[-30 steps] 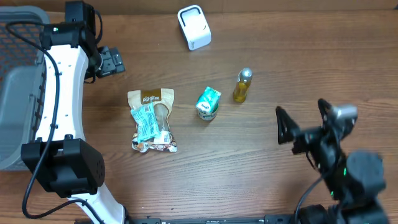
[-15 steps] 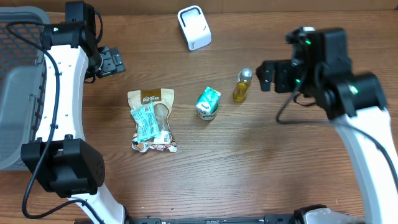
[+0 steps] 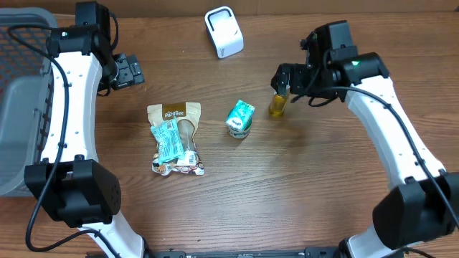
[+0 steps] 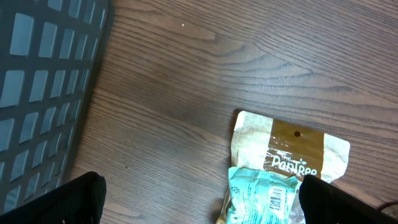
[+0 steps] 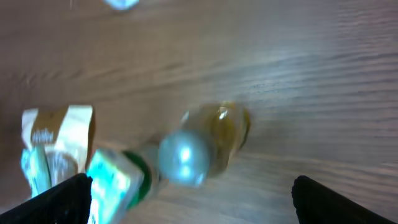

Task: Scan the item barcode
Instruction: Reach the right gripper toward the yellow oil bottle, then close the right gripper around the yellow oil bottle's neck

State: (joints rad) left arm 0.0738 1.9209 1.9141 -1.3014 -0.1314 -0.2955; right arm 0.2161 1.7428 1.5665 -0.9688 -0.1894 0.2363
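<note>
The tan pouch (image 4: 292,146) has a brown band with white lettering that reads roughly "PanTree". The teal packet (image 4: 261,196) lying on it shows a barcode (image 4: 275,198), its digits too small to read. Print on the green carton (image 3: 240,117) is illegible.

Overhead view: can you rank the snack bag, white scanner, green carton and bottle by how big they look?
1. snack bag
2. scanner
3. carton and bottle: too close to rank, since the right gripper hides the bottle's top.
</note>
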